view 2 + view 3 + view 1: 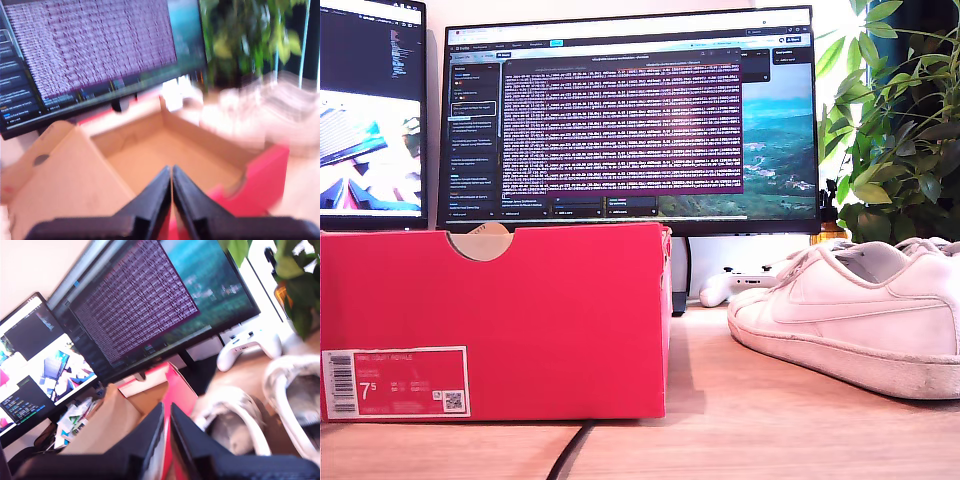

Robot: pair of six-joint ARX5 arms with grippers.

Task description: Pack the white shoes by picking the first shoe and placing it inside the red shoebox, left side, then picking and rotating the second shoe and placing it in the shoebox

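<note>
A: Where does the red shoebox (495,320) sit?

B: On the wooden worktop (740,430), filling the lower left of the exterior view, barcode label (396,382) at its lower left corner and the thumb notch at its top edge. A black cable (572,452) runs out from under it.

A: And the white shoes (850,315)?

B: At the exterior view's right, on the worktop, well apart from the box, toes toward it. A white game controller (735,285) lies behind them, below the large monitor (630,115); a plant (900,110) fills the upper right.

A: My first pincer (171,187)?

B: Pressed together, nothing between the tips, above the open box, whose brown interior looks empty, though that view is blurred.

A: My second pincer (166,427)?

B: Tips nearly touching, holding nothing, above the box's red wall (177,390), with both shoes (235,415) just beside it.
</note>
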